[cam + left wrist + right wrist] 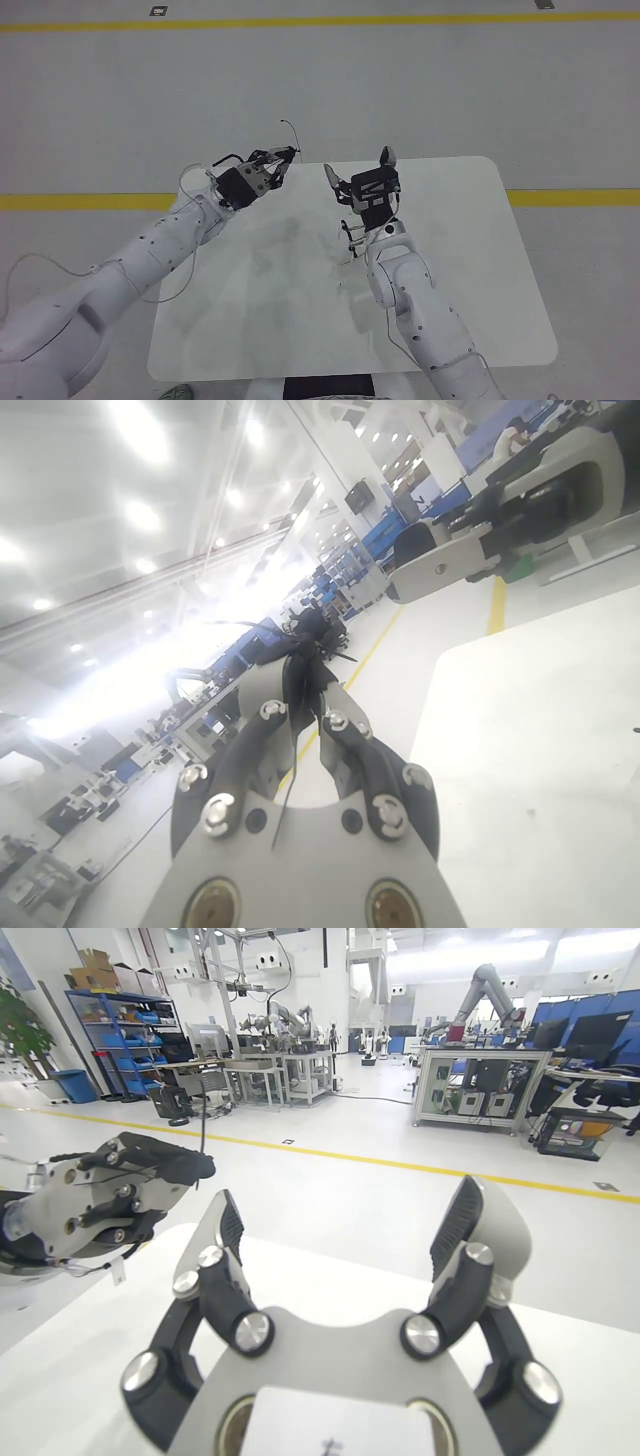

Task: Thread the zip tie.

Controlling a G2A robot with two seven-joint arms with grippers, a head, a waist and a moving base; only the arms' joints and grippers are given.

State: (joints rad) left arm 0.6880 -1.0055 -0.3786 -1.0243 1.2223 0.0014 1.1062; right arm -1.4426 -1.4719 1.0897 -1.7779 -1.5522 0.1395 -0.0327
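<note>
A thin black zip tie (291, 128) is pinched in my left gripper (287, 154), which is held in the air just off the table's far left corner. In the left wrist view the zip tie (295, 720) runs back between the shut fingers and sticks out past the tips. From the right wrist view the zip tie (201, 1118) stands up out of the left gripper (202, 1165). My right gripper (358, 170) is open and empty above the far edge of the white table (470, 260), a short way to the right of the left one, fingers (227, 1223) spread wide.
The white table (60, 1378) is bare around both arms. Beyond its far edge lies grey floor with a yellow line (560, 197). Benches, shelves and other machines (470, 1083) stand far back in the room.
</note>
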